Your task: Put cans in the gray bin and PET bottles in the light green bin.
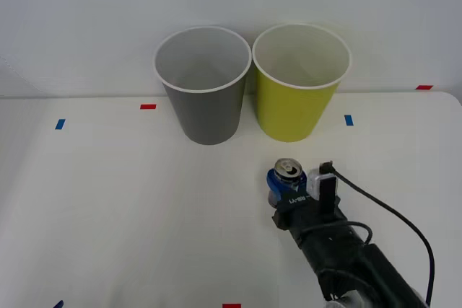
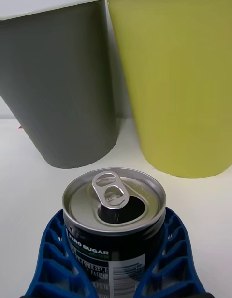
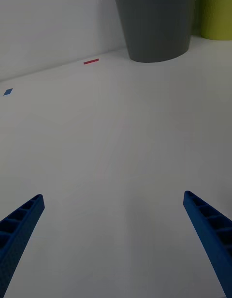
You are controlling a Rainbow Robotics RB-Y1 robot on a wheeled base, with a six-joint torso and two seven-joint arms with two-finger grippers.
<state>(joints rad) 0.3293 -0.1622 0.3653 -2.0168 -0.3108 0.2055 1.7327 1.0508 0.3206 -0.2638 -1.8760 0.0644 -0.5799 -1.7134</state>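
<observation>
A small can (image 1: 289, 171) with a silver pull-tab top and a dark label stands upright in front of the light green bin (image 1: 297, 102). My right gripper (image 1: 287, 185) is shut on the can (image 2: 113, 208), its blue fingers (image 2: 50, 252) hugging both sides. Whether the can rests on the table or hangs just above it, I cannot tell. The gray bin (image 1: 204, 95) stands to the left of the green one, almost touching it; both bins (image 2: 63, 85) (image 2: 183, 75) rise just beyond the can. My left gripper (image 3: 113, 197) hangs open over bare table, well short of the gray bin (image 3: 154, 22).
Red tape marks (image 1: 148, 106) (image 1: 231, 306) and blue tape marks (image 1: 60, 124) (image 1: 349, 120) dot the white table (image 1: 108, 200). A white wall stands right behind the bins. A black cable (image 1: 382, 207) loops beside the right arm.
</observation>
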